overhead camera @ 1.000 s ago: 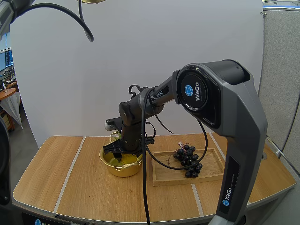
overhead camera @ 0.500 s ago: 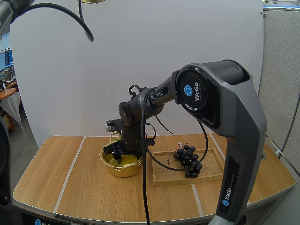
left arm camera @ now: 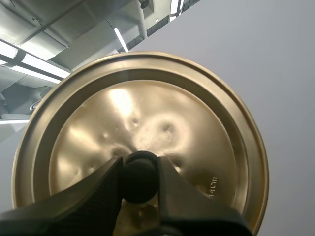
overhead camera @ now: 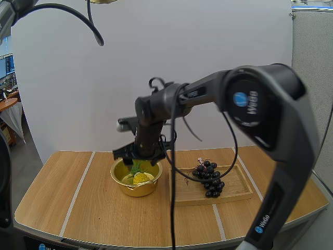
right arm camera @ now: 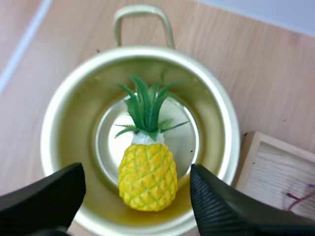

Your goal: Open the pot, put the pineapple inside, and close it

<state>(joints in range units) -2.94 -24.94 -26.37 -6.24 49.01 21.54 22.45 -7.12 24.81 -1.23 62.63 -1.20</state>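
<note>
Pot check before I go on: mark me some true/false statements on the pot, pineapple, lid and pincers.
The pineapple lies inside the pot. True.
The right pincer is shut on the pineapple. False: it is open over the pot, its fingers clear of the pineapple.
The lid sits on the pot. False: the left pincer holds it by its knob, off the pot.
The grapes lie on the wooden tray. True.

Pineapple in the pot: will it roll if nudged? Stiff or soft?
Likely to roll: the pineapple lies on its side in the pot, body oval. It looks like moulded plastic, so probably stiff and light. Its thin leaves may flex, and could check the roll.
</note>
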